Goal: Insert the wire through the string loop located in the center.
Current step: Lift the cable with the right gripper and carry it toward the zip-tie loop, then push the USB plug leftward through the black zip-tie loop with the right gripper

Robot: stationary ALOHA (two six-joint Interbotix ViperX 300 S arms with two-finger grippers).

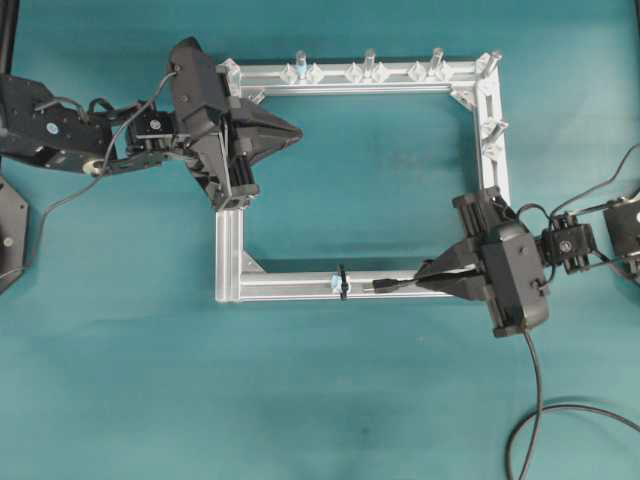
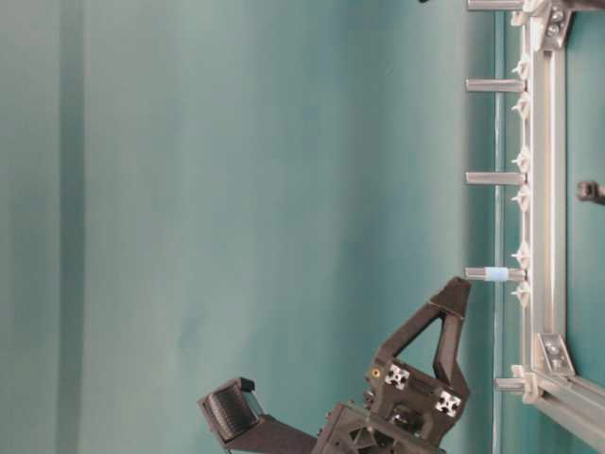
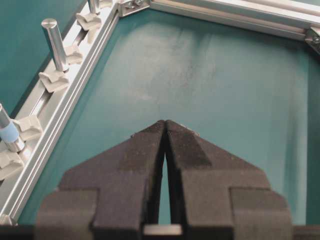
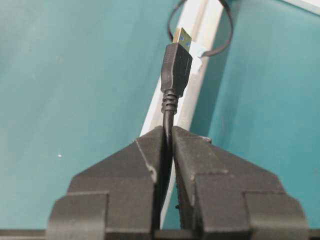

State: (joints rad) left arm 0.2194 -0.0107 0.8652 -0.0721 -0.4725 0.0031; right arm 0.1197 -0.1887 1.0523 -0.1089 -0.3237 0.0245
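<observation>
Well, the wire [image 4: 176, 65] sits pinched just behind its plug in the right gripper [image 4: 167, 132], the yellowish tip pointing straight along the silver frame bar [image 1: 290, 287] toward the string loop [image 4: 200, 30], which stands up from that bar a little way ahead, not yet entered. Plug axis and bar run roughly the same line, so a push along it looks the likely next move. The left gripper [image 3: 164, 125], jaws pressed together on nothing, hangs well apart over the frame's far corner.

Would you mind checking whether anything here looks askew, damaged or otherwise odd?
Nothing stands out: the frame lies flat, the loop stands on its bar, and the right gripper holds the wire straight toward it.
</observation>
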